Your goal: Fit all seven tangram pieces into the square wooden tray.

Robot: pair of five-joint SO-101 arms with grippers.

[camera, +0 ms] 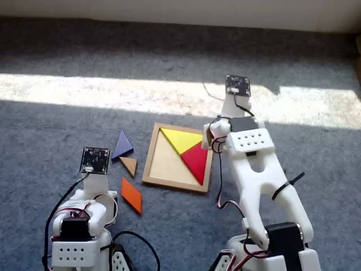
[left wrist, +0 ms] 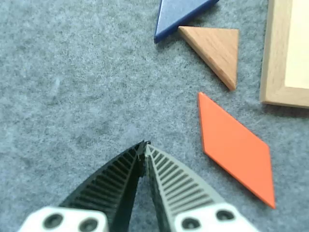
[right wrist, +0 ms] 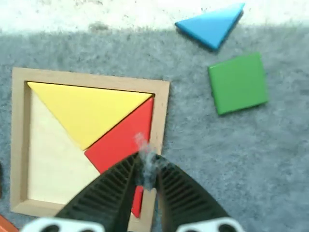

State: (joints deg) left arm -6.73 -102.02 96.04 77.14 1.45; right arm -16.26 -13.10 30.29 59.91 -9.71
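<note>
Showing the square wooden tray (camera: 149, 158) lying mid-desk, with a large yellow triangle (camera: 180, 138) and a large red triangle (camera: 196, 160) already seated flat in its far and right-hand parts, leaving pale bare floor for five more. Waiting loose on the grey desk (camera: 67, 141) just left of the tray: a dark blue triangle (camera: 122, 145), a small tan wooden triangle (camera: 130, 165) and an orange parallelogram (camera: 131, 195). Lying off the tray's red-triangle side, apart from its rim: a light blue triangle (right wrist: 212, 25) and a green square (right wrist: 238, 83). Hanging over the red triangle by the tray's rim, the right tool (right wrist: 146, 162), pinched closed and empty; hovering near the orange parallelogram, the left tool (left wrist: 145, 147), likewise closed on nothing. Judging the pieces thin, stiff, light and smooth-faced, probably sliding on the desk sooner than lifting; calling for a pinch across two opposite edges, at the parallelogram's narrow waist, never on the flat faces.
</note>
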